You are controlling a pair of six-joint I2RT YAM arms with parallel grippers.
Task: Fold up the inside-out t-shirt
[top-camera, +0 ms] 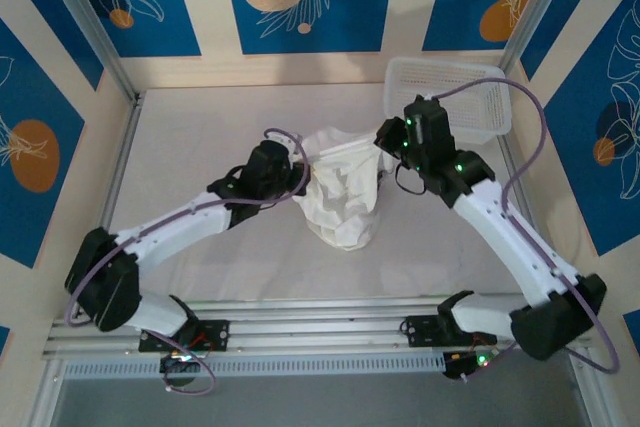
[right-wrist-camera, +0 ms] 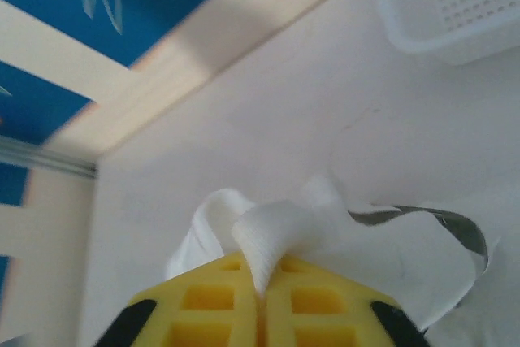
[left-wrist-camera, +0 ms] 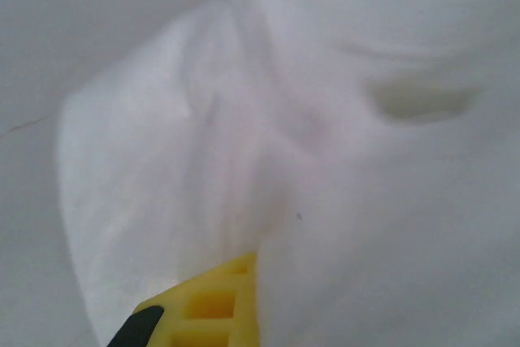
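Observation:
The inside-out t-shirt is a bunched white cloth hanging between my two grippers at the table's middle, its lower end resting on the table. My left gripper holds its left upper part. In the left wrist view one yellow finger shows, and the t-shirt comes out right at its edge and hides the other finger. My right gripper holds the right upper part. In the right wrist view its jaws are shut on a ribbed edge of the t-shirt, which curls up between them.
A white plastic mesh basket stands at the back right, just behind my right wrist, and its corner shows in the right wrist view. Blue patterned walls and metal posts close in the white table. Bare table lies to the left of the shirt.

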